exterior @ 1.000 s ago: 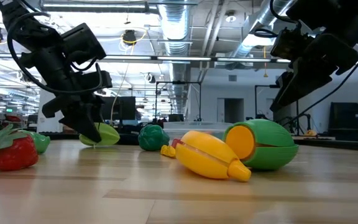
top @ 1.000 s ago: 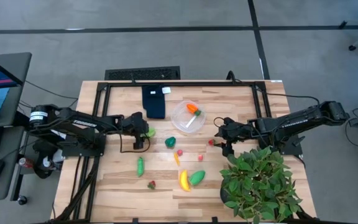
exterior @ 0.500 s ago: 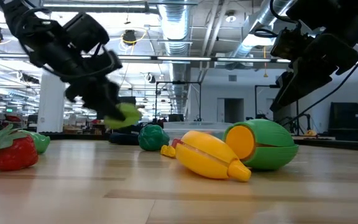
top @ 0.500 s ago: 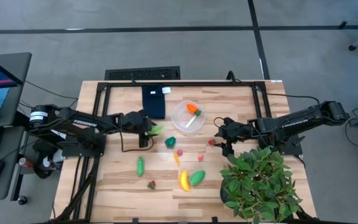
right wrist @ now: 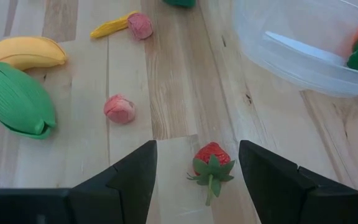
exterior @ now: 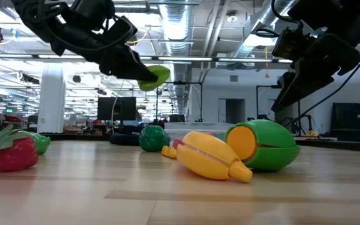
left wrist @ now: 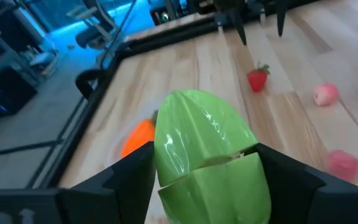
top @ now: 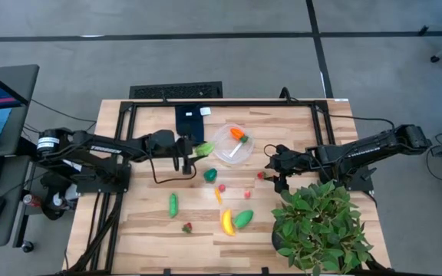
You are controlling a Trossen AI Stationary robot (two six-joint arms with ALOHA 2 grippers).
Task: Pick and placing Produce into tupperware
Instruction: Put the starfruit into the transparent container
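The light green toy piece (left wrist: 207,155) looks like hollow hard plastic to me: light, stiff and glossy, so I would guess it can slip if pinched on its rounded flanks, and the best hold is across its middle, where a seam runs. That is how the left gripper (top: 192,151) has it, with its jaws closed down to the width of the piece and one dark finger pressed on either side. In the low view the piece (exterior: 153,77) rides well clear of the table, and from above it (top: 203,148) sits just beside the rim of the tupperware (top: 222,135), which already holds an orange carrot (top: 238,133). The right gripper (top: 274,165) hangs low over the table on the far side of the tupperware, its jaws partly open and empty, with a small red strawberry (right wrist: 212,158) lying on the wood between them in its wrist view. The yellow banana (top: 226,222) and a darker green pod (top: 243,218) lie touching near the potted plant (top: 318,226), well apart from the bowl.
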